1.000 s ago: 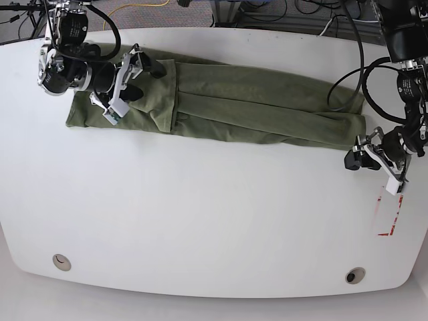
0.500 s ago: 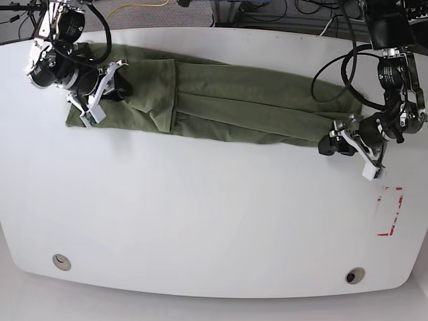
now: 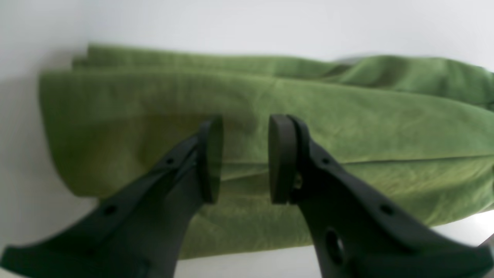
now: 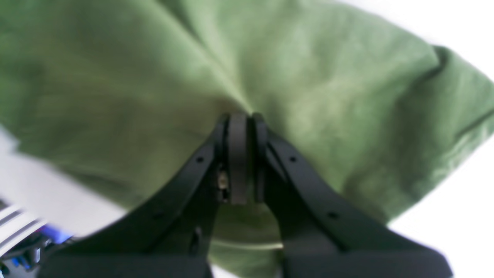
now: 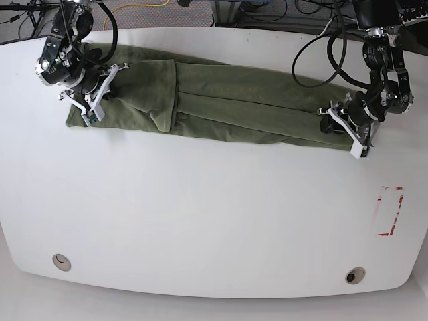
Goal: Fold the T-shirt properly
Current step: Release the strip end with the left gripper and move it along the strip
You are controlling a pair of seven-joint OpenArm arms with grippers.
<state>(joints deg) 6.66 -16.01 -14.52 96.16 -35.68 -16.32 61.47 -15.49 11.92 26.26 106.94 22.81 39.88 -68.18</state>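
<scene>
The olive-green T-shirt (image 5: 247,100) lies folded into a long band across the far half of the white table (image 5: 214,214). My right gripper (image 5: 110,88) is at the band's left end in the base view. In the right wrist view that gripper (image 4: 241,154) is shut on the T-shirt (image 4: 316,92), and creases fan out from its tips. My left gripper (image 5: 329,124) sits over the band's right end. In the left wrist view the left gripper (image 3: 245,158) has its pads a narrow gap apart above the T-shirt (image 3: 347,116), gripping nothing.
A red-outlined mark (image 5: 390,210) is on the table near its right edge. Two round holes (image 5: 61,261) (image 5: 355,275) sit near the front edge. Cables (image 5: 321,47) hang along the table's far side behind both arms.
Both arms moved in over the shirt's ends. The right gripper went from open to shut on the fabric at the left end. The left gripper moved up onto the right end and its jaws narrowed.
</scene>
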